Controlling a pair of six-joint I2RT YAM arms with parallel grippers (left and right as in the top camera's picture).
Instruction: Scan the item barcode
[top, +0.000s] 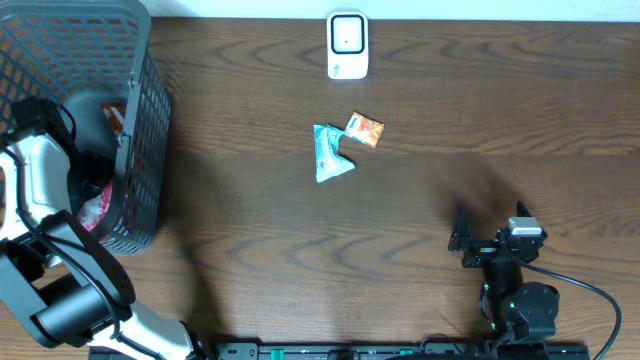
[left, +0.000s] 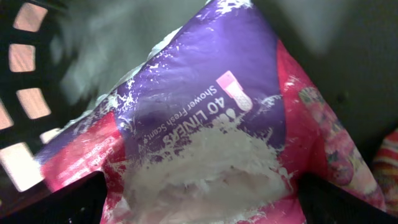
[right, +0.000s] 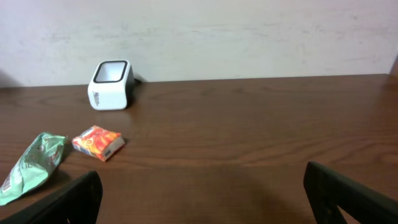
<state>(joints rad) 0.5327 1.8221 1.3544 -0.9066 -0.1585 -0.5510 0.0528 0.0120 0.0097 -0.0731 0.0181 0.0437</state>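
Note:
A purple and pink packet of liners (left: 205, 118) fills the left wrist view, lying inside the dark mesh basket (top: 145, 110). My left gripper (left: 202, 208) is open, one finger on each side of the packet's lower end. Whether the fingers touch it I cannot tell. From overhead the left arm reaches down into the basket and hides its gripper. The white scanner (top: 347, 45) stands at the table's far edge (right: 111, 84). My right gripper (top: 488, 228) sits open and empty near the front right (right: 202, 193).
An orange packet (top: 365, 130) and a teal packet (top: 330, 153) lie together mid-table, left of the right gripper's line (right: 97, 142) (right: 31, 167). More packets lie in the basket, including a red one (top: 115, 115). The basket's wall (left: 25, 56) closes in at left.

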